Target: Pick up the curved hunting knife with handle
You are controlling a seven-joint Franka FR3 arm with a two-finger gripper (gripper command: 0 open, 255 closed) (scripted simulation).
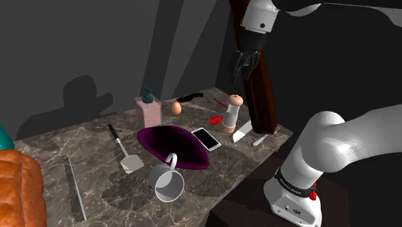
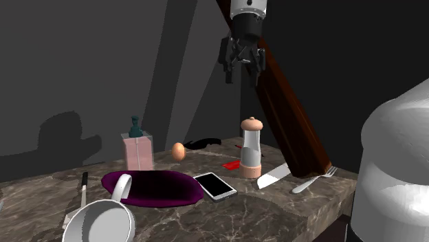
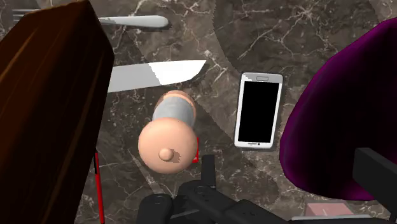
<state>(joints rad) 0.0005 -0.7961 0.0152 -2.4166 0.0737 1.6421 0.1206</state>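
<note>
Bench (image 1: 96,193) of dark veined stone, crowded with kitchen things. Black gripper (image 2: 243,72) hangs high above a pepper mill (image 1: 231,114), its fingers (image 2: 227,69) spread apart and holding nothing. Dark curved hunting knife (image 1: 191,97) lies at the bench's far edge, just beside an egg (image 1: 176,108), well apart from the gripper. Near the mill lie a phone (image 1: 207,138), a straight white-bladed knife (image 1: 242,133) and a fork (image 1: 259,139), next to a leaning brown beam (image 1: 261,90). Toward the shoulder view's left sit a purple bowl (image 1: 174,149), a pink soap bottle (image 1: 149,111), a spatula (image 1: 125,153) and a white mug (image 1: 166,182).
</note>
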